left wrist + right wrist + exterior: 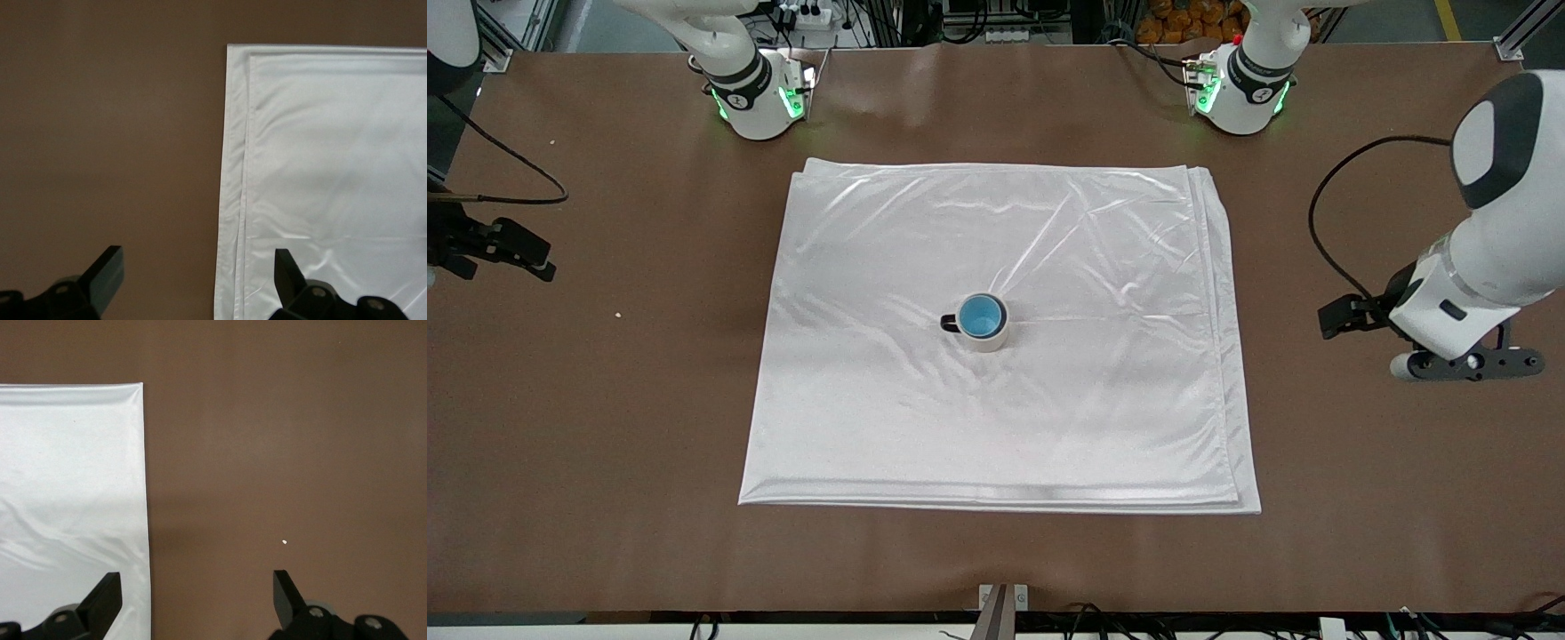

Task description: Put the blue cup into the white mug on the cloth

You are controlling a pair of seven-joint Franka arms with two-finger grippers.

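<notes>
Frame centre: blue cup [980,316] nested in white mug [984,323] on cloth [925,409]; left gripper [197,280] and right gripper [197,600] both spread apart, empty, over cloth edges.

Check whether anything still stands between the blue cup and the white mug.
Nothing does: the blue cup already sits inside the white mug on the cloth. Left gripper and right gripper hang open over the cloth's edges.

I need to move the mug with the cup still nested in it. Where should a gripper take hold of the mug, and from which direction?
Probably best from straight above, fingers straddling the white mug body across its outer wall, off the axis of the black handle, which points toward the right arm's end. It stands upright mid-cloth. The blue cup fills the mouth, so a rim pinch has little room.
</notes>
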